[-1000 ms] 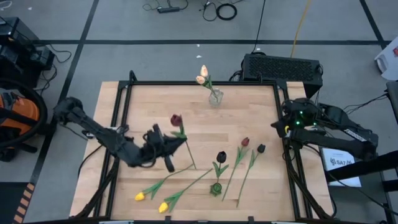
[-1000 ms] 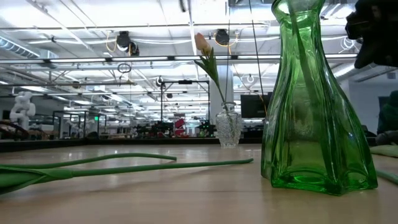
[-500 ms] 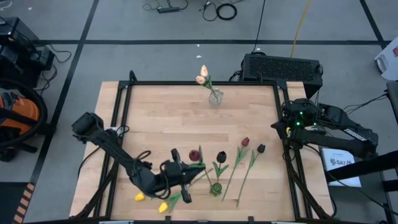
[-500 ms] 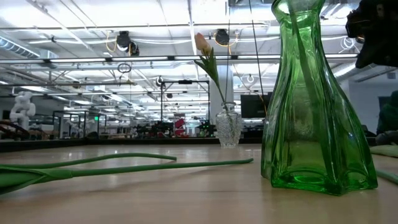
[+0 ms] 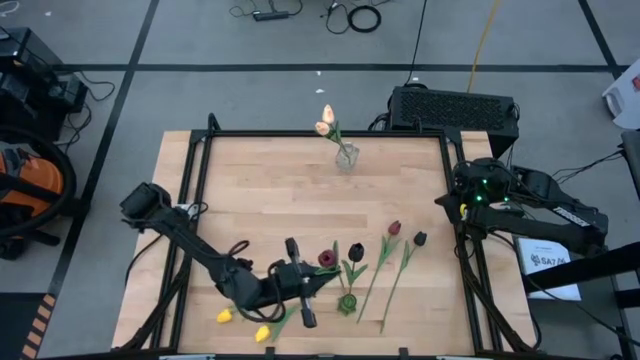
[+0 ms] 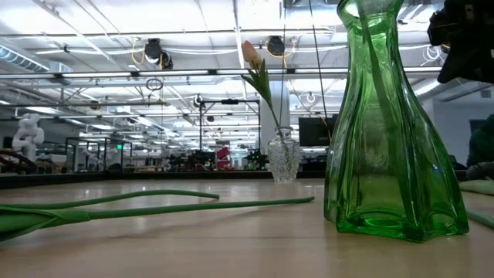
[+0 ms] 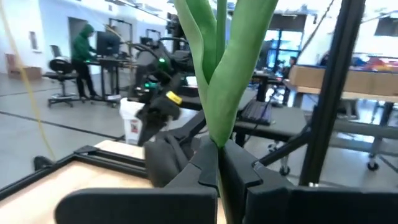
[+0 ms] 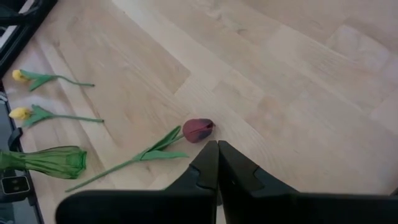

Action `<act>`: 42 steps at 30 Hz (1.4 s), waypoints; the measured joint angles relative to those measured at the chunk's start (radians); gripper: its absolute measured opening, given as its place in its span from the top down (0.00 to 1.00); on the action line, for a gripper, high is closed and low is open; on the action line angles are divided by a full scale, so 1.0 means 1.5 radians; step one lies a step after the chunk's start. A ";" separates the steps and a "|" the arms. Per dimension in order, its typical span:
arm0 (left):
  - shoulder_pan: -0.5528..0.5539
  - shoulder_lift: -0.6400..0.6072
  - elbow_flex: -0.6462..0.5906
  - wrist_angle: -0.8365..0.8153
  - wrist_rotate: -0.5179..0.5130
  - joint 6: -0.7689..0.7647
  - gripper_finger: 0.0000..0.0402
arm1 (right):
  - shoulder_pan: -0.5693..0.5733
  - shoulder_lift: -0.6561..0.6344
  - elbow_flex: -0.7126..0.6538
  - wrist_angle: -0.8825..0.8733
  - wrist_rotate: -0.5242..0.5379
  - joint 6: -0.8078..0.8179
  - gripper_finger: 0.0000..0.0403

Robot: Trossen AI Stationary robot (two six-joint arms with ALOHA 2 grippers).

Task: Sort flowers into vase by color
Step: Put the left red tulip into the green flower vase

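Note:
My left gripper (image 5: 303,283) (image 7: 219,149) is shut on a dark red tulip (image 5: 327,258), just left of the green vase (image 5: 347,301) (image 6: 394,131). That vase holds a near-black tulip (image 5: 356,250). A red tulip (image 5: 394,228) (image 8: 198,130) and another near-black one (image 5: 420,238) lie flat to the right of the vase. Two yellow tulips (image 5: 224,316) (image 5: 262,333) lie near the near edge. The clear vase (image 5: 346,157) (image 6: 283,158) at the far edge holds two peach tulips (image 5: 325,120). My right gripper (image 5: 455,205) (image 8: 217,146) waits shut at the table's right edge. My left gripper pinches the dark red tulip's green stem (image 7: 219,142) between its two fingers (image 7: 242,174), just below where the leaves (image 7: 230,74) branch off. The leaves stand up past the fingertips. In the high view the head points toward the table's far left, beside the vase's tulip.
A black frame (image 5: 200,140) borders the wooden table. A long green stem (image 6: 154,207) lies flat on the table left of the green vase. Bare wood stretches between the clear vase and the flowers. A black box (image 5: 455,108) sits behind the far right corner.
My left gripper has carried the dark red tulip from the table's middle left toward the near edge and to the right, ending beside the green vase. It stayed shut on the stem. The tulip's head has travelled with it, close to the near-black tulip in the vase.

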State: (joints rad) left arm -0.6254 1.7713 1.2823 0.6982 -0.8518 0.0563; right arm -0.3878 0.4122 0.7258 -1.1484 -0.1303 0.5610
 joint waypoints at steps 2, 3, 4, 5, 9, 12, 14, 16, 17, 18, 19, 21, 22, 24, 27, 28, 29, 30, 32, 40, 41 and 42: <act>0.008 0.007 0.000 0.007 0.022 -0.027 1.00 | 0.000 0.000 0.000 0.000 0.000 0.000 1.00; 0.010 0.011 0.000 0.008 0.024 -0.039 1.00 | 0.000 0.000 0.000 0.000 0.000 0.001 1.00; 0.011 0.015 0.000 0.006 0.025 -0.046 1.00 | 0.000 0.000 0.000 0.000 0.000 0.001 1.00; 0.012 0.020 0.000 0.002 0.025 -0.047 1.00 | 0.000 0.000 0.000 0.000 0.000 0.001 1.00; 0.012 0.031 0.000 -0.002 0.025 -0.046 1.00 | 0.000 0.000 0.000 0.000 0.000 0.004 1.00; 0.011 0.038 0.000 0.000 0.025 -0.026 1.00 | 0.000 0.000 0.000 0.000 0.000 0.004 1.00; 0.014 0.046 0.000 0.000 0.025 -0.016 1.00 | 0.000 0.000 0.000 0.001 0.000 0.004 1.00; 0.015 0.053 0.000 -0.005 0.025 -0.016 0.99 | 0.000 0.000 0.000 0.002 0.000 0.004 1.00; 0.016 0.058 0.000 -0.005 0.027 -0.016 0.99 | 0.000 0.000 0.000 0.004 0.000 0.004 1.00; 0.016 0.064 0.000 -0.005 0.031 -0.016 0.98 | 0.000 0.000 0.000 0.007 0.000 0.005 1.00; 0.016 0.070 0.000 -0.006 0.035 -0.016 0.97 | 0.000 0.000 0.000 0.010 0.001 0.005 1.00; 0.015 0.079 0.000 -0.005 0.037 -0.016 0.97 | 0.000 0.000 0.000 0.013 0.002 0.004 1.00; 0.015 0.082 0.000 -0.005 0.037 -0.016 0.97 | 0.000 0.000 0.000 0.013 0.002 0.004 1.00; 0.015 0.083 0.000 -0.002 0.037 -0.016 0.97 | 0.000 0.000 0.000 0.013 0.002 0.004 1.00; 0.015 0.083 0.000 0.021 0.037 -0.001 0.96 | 0.000 0.000 0.000 0.013 0.003 0.005 1.00; 0.015 0.083 0.000 0.034 0.037 0.016 0.96 | 0.000 0.000 0.000 0.013 0.003 0.005 1.00; 0.015 0.083 0.000 0.045 0.037 0.032 0.96 | 0.000 0.000 0.000 0.015 0.003 0.005 1.00; 0.015 0.083 0.000 0.055 0.038 0.047 0.96 | 0.000 0.000 0.000 0.016 0.003 0.005 1.00; 0.015 0.082 0.000 0.060 0.042 0.059 0.96 | 0.000 0.000 0.000 0.016 0.004 0.005 1.00; 0.015 0.082 0.000 0.058 0.049 0.071 0.96 | 0.000 0.000 0.000 0.016 0.018 0.007 1.00; 0.014 0.081 0.000 0.059 0.049 0.082 0.96 | 0.000 0.000 0.000 0.016 0.022 0.009 1.00; 0.014 0.078 0.000 0.057 0.049 0.091 0.96 | 0.000 0.000 0.000 0.016 0.023 0.010 1.00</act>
State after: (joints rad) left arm -0.6047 1.8888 1.2819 0.7834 -0.7780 0.1924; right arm -0.3881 0.4122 0.7254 -1.1248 -0.0956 0.5754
